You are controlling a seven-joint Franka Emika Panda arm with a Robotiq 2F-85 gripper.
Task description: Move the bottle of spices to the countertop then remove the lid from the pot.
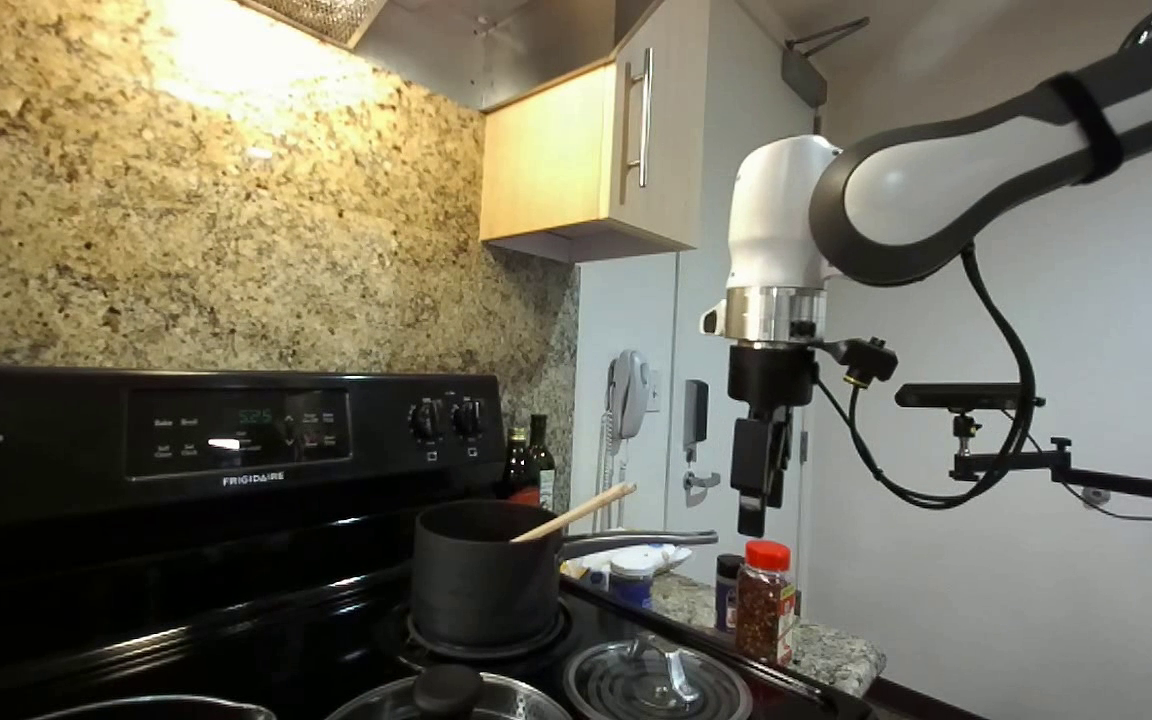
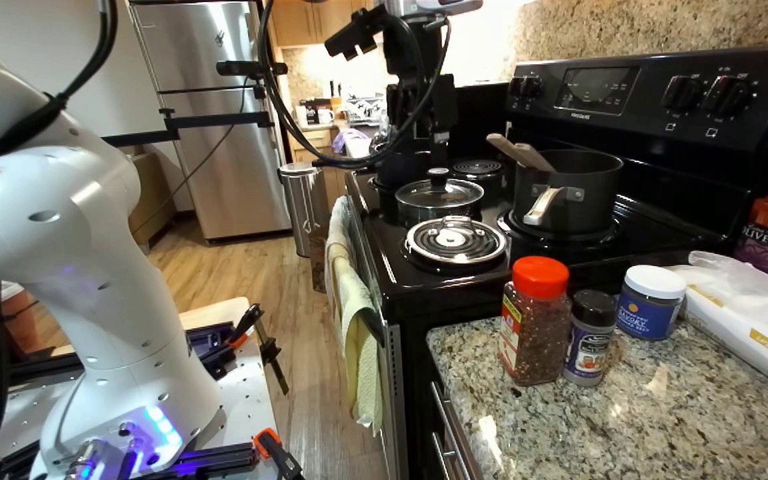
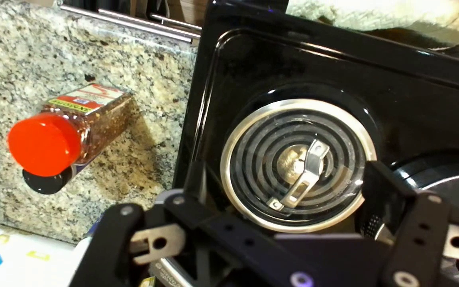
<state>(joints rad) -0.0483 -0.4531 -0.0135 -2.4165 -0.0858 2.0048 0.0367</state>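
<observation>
The bottle of spices [image 2: 536, 327], with its red cap, stands upright on the speckled countertop [image 2: 704, 413]. It also shows in the wrist view [image 3: 106, 123]. The lid [image 2: 454, 195] is round and glassy with a shiny rim and a dark knob. It sits on the pot [image 2: 419, 215] on the stove. It shows at the bottom edge of an exterior view [image 1: 496, 700], with the pot mostly hidden. My gripper [image 3: 285, 179] is open and empty, raised above the stove front, apart from the bottle. It points down in both exterior views [image 1: 754, 525] [image 2: 439, 137].
A glass lid with a metal bracket handle [image 3: 307, 171] lies on the front burner below my gripper. A dark pot with a wooden spoon [image 2: 571, 193] stands behind it. A dark-capped bottle [image 2: 589, 340], a blue jar [image 2: 651, 303] and a white box [image 2: 744, 340] stand on the countertop.
</observation>
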